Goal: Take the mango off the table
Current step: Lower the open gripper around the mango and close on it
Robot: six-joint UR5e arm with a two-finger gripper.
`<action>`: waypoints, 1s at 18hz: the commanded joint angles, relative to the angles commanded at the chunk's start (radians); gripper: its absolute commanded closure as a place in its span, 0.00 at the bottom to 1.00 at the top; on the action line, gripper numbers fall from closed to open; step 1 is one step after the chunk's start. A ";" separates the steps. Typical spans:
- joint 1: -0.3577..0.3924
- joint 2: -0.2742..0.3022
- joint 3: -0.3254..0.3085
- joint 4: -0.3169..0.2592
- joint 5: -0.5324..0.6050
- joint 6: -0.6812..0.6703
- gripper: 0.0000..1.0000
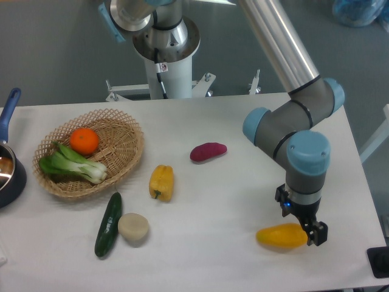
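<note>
Table: white top point(243, 121), matte, rounded corners; took up most of the view.
Room: grey floor behind table; white robot base post point(171, 73) stood at far edge.
Mango: point(276, 236) smooth, elongated oval, yellow w/ orange tint; lay flat on table near front right edge, long axis approx. left-right.
Gripper: point(302, 226) pointed down at mango's right end, fingers low at the fruit; jaws were wide apart, not clamped on mango.
Basket: 1 pc, woven wicker point(124, 159), left side of table.
Basket contents: 1 orange point(84, 140); 1 bok choy point(73, 164), touching the orange.
Pepper: 1 pc, yellow point(161, 182), just right of basket.
Sweet potato: 1 pc, purple point(208, 151), centre of table, well apart from mango.
Cucumber: 1 pc, dark green point(108, 223), front left.
Pale round item: 1 pc point(133, 227), touching or just beside cucumber; type not identifiable.
Pan: 1 pc, dark blue w/ blue handle point(8, 158), cut off by left edge.
</note>
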 joint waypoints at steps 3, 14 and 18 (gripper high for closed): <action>-0.003 -0.009 0.005 0.002 0.000 -0.014 0.00; -0.055 -0.031 -0.008 0.003 0.122 -0.081 0.00; -0.057 -0.031 -0.009 0.005 0.129 -0.083 0.04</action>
